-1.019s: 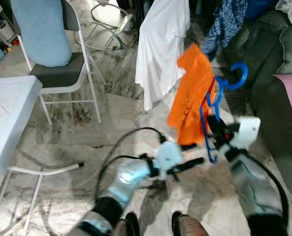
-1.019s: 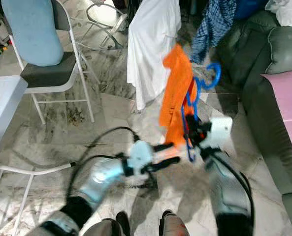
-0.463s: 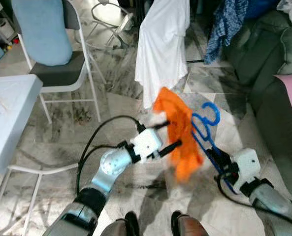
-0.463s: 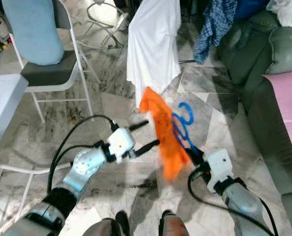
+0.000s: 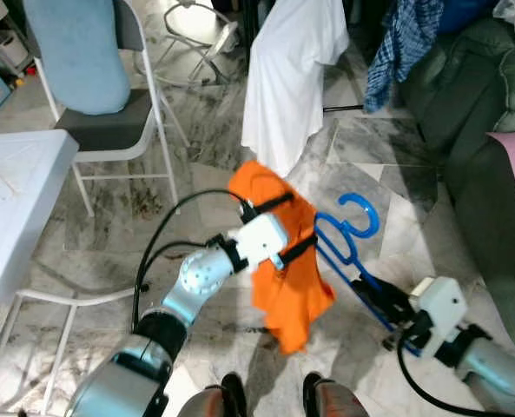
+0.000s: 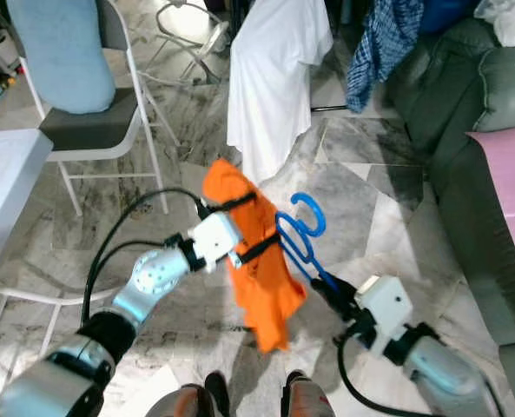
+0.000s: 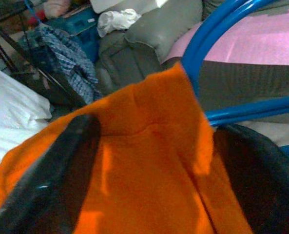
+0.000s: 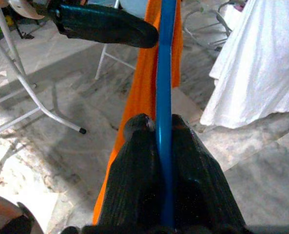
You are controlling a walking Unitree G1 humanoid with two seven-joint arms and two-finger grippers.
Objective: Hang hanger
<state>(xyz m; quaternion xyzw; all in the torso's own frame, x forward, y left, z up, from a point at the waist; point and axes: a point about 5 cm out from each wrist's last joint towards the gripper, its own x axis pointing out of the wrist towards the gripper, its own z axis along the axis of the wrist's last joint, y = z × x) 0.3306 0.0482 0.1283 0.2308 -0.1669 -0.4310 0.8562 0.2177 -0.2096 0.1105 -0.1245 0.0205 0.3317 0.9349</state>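
A blue plastic hanger (image 5: 347, 236) carries an orange garment (image 5: 281, 282) low over the marble floor, hook end pointing up and away from me. My right gripper (image 5: 377, 295) is shut on the hanger's lower bar; in the right wrist view its fingers (image 8: 134, 146) pinch the blue hanger bar (image 8: 164, 73). My left gripper (image 5: 283, 228) is open, its two black fingers straddling the upper part of the orange cloth. In the left wrist view the orange garment (image 7: 144, 161) lies between the spread fingers (image 7: 51, 185), with the blue hanger (image 7: 207, 44) curving behind.
A white garment (image 5: 290, 78) and a blue plaid shirt (image 5: 398, 43) hang on a rack ahead. A folding chair (image 5: 109, 130) with a blue cushion stands at the left, beside a white table (image 5: 14, 200). A dark green sofa (image 5: 474, 122) runs along the right.
Both arms have moved level, shifting the hanger and orange garment above the floor. My left gripper has moved from beside the cloth to straddling it.
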